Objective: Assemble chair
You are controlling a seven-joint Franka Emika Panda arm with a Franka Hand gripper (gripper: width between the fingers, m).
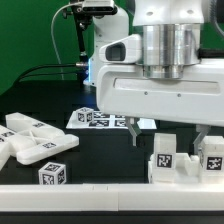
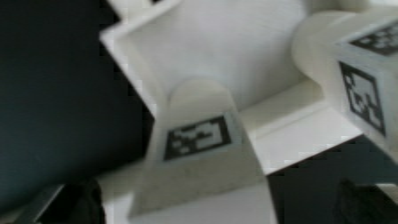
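Observation:
My gripper [image 1: 167, 131] hangs open just above two white chair pieces with tags [image 1: 165, 158] [image 1: 211, 157] at the exterior view's right, near the table's front edge. In the wrist view the dark fingers [image 2: 43, 206] stand wide apart at either side of a white tagged post [image 2: 199, 140], with gaps to both. A second tagged block [image 2: 361, 85] sits beside it. Several more white chair parts [image 1: 30, 140] lie at the exterior view's left, with a tagged cube in front of them.
The marker board [image 1: 98, 118] lies on the black table behind the gripper. A white ledge [image 1: 100, 200] runs along the front edge. The arm's base and cables stand at the back before a green wall.

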